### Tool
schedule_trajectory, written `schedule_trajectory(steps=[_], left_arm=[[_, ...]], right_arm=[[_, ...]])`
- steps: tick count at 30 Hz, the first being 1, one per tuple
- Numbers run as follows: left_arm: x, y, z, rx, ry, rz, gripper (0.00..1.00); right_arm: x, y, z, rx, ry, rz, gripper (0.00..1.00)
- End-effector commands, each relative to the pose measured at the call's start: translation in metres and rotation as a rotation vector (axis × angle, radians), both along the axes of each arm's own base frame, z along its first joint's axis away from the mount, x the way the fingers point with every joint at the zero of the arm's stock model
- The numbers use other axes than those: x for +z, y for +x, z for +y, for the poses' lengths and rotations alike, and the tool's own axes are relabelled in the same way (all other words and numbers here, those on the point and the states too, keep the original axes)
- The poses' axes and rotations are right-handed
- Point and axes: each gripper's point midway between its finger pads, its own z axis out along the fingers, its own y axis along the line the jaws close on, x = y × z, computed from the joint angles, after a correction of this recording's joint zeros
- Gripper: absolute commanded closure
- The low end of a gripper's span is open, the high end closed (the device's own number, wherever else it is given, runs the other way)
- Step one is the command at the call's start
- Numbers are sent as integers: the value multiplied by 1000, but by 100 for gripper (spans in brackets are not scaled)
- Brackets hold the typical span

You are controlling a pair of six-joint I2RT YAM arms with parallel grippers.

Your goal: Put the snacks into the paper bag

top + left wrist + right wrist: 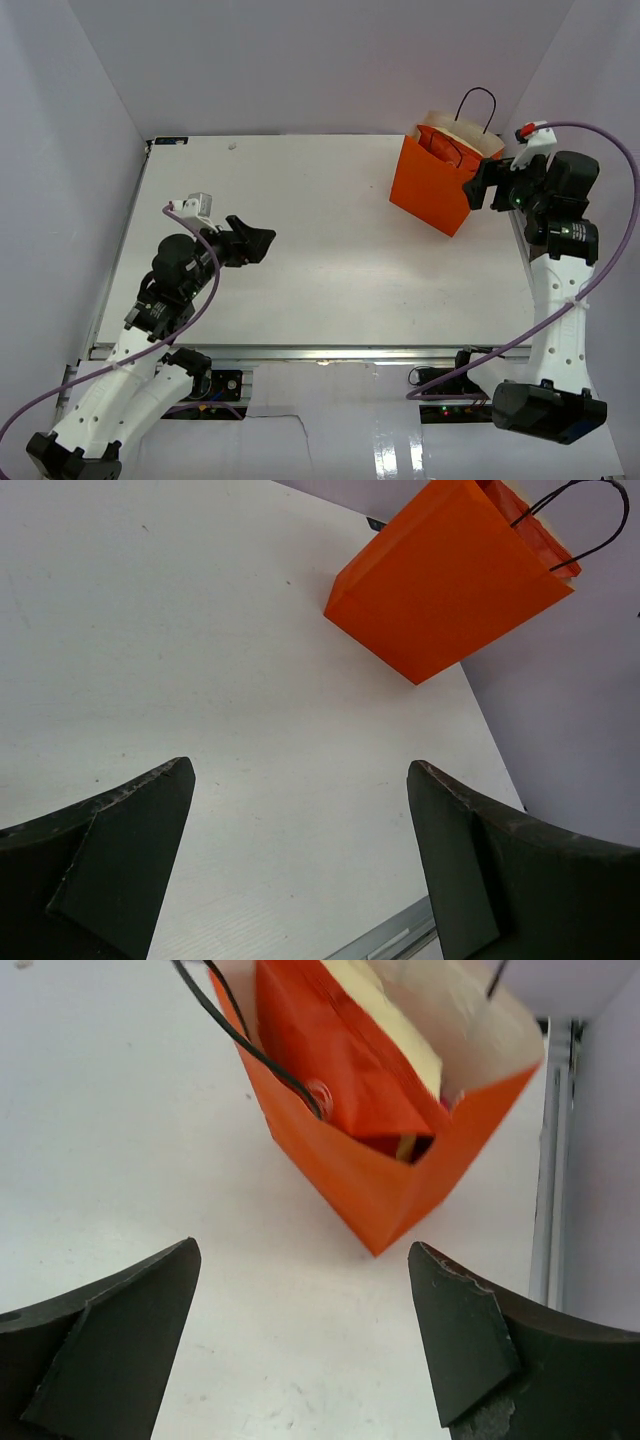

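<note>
The orange paper bag [437, 185] stands upright at the table's far right, its black loop handle [478, 103] sticking up. Inside it a red-orange chip bag [335, 1055] leans against the cream lining, and a bit of yellow wrapper [406, 1146] shows below it. My right gripper [474, 187] hovers just right of the bag's top, open and holding nothing; its wrist view looks down into the paper bag [385, 1190]. At the table's left my left gripper [262, 243] stands open and holds nothing, pointing toward the far-off paper bag [440, 585].
The white table [320, 250] ends at a metal rail [300, 352] in front. Purple-grey walls enclose the left, back and right sides, close behind the bag. A purple cable [600, 160] loops over the right arm.
</note>
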Motion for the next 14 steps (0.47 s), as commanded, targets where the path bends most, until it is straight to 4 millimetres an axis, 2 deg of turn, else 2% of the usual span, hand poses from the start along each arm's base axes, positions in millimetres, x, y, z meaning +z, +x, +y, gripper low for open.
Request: schedule_trajectory(steps=[1,4,6,14], left_arm=[[17,2,6,28,29,-28,2],[15,4,6,24,54,-23,2],[13,5,5,19,62,-15,2],[6,7,2,5,75,1,2]], right_arm=[[-35,-14,-24,-217,69,132,10],[-45,-27,-36,-306,52,143,10],[-43,-35,-38,-322,41,122,10],[-48,-44,-39,-328,16,105,10]])
